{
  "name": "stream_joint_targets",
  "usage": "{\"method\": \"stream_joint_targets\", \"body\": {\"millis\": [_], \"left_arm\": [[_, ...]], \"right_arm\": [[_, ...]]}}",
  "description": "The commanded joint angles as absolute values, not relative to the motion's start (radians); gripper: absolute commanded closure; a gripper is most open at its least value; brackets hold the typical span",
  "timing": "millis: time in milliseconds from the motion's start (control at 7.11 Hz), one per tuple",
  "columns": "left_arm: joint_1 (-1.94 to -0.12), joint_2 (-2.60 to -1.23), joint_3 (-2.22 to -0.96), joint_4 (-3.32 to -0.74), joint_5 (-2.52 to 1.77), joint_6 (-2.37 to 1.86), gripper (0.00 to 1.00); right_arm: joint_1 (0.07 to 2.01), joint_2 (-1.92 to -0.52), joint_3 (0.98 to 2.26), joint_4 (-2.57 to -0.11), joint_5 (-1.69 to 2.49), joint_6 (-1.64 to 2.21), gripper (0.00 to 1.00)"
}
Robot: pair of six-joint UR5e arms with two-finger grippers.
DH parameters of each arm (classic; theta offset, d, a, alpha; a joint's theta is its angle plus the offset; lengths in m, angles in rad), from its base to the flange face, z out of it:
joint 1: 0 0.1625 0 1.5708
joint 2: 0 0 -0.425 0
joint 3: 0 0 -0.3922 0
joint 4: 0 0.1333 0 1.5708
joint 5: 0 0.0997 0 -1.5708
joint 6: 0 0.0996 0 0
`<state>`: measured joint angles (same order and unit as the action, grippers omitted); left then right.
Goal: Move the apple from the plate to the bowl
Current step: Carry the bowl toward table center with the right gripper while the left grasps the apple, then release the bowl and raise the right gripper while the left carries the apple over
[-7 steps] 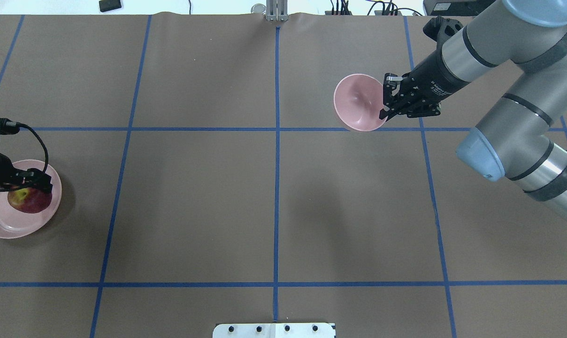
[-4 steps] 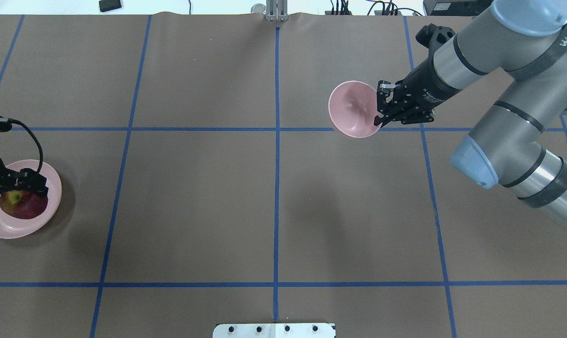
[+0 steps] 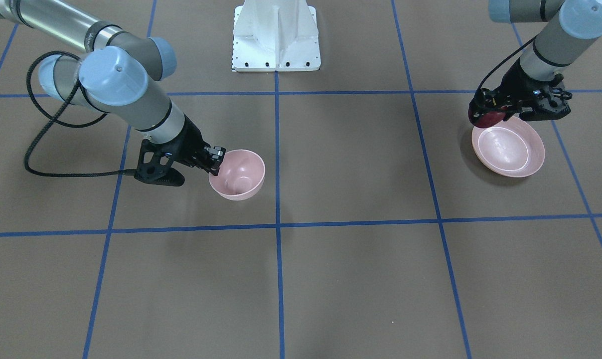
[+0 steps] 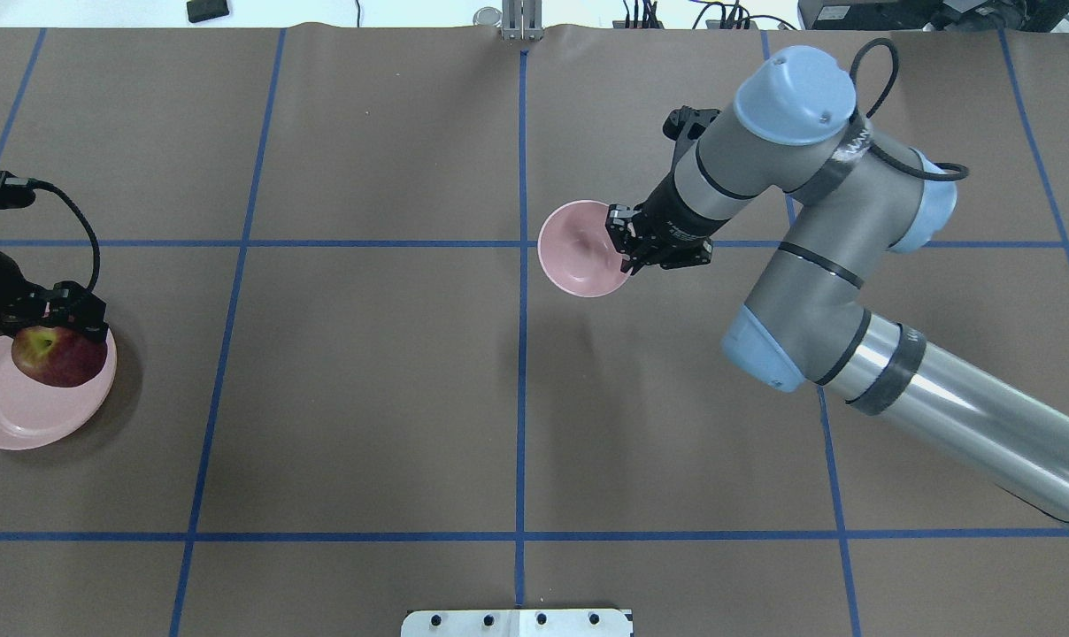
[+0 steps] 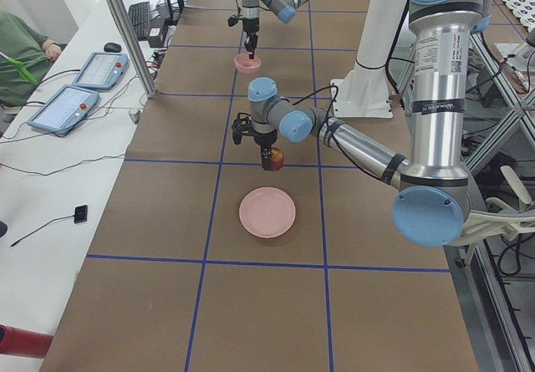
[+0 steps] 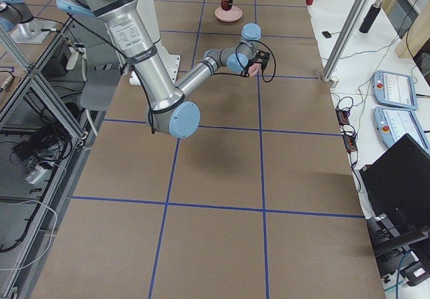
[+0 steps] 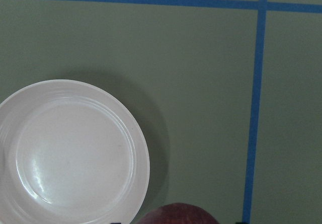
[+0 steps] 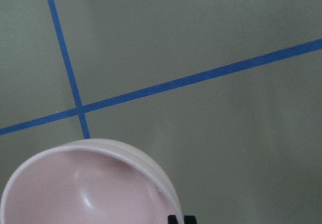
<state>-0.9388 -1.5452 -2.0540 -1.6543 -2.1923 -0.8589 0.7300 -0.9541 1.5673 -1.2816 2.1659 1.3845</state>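
Front view: the left gripper (image 3: 489, 115) is clamped on the dark-red apple (image 3: 484, 119), above the pink plate's (image 3: 535, 149) far rim. The right gripper (image 3: 215, 162) pinches the bowl's (image 3: 241, 175) rim.

Overhead: yellow stem patch. Brown table (image 4: 366, 398), blue tape lines (image 4: 521, 372). The arm lettering (image 4: 856, 141) is unreadable.

Left side: the apple hangs clear of the plate.

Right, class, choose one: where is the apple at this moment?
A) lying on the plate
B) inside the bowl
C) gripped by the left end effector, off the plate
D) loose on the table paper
C: the left end effector holds the apple, the plate in the left wrist view is bare, and the bowl in the right end effector is empty.
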Motion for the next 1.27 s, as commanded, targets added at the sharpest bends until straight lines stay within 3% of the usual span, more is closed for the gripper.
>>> {"method": "stream_joint_targets", "body": {"millis": [0, 563, 704, 844, 1126], "left_arm": [[-0.940, -1.551, -2.054, -1.651, -2.192, -0.861, 1.00], [-0.948, -1.612, -2.068, -1.573, -2.192, -0.865, 1.00], [-0.948, -1.671, -2.092, -1.477, -2.192, -0.889, 1.00], [-0.946, -1.722, -2.111, -1.423, -2.191, -0.957, 1.00], [-0.930, -1.829, -2.096, -1.381, -2.189, -1.049, 1.00]], "right_arm": [[0.692, -0.827, 1.398, -1.276, 2.111, 1.381, 1.00], [0.669, -0.802, 1.339, -1.270, 2.103, 1.388, 1.00], [0.670, -0.801, 1.339, -1.269, 2.105, 1.393, 0.81], [0.669, -0.799, 1.339, -1.269, 2.106, 1.391, 0.06], [0.670, -0.789, 1.348, -1.269, 2.106, 1.385, 0.00]]}}
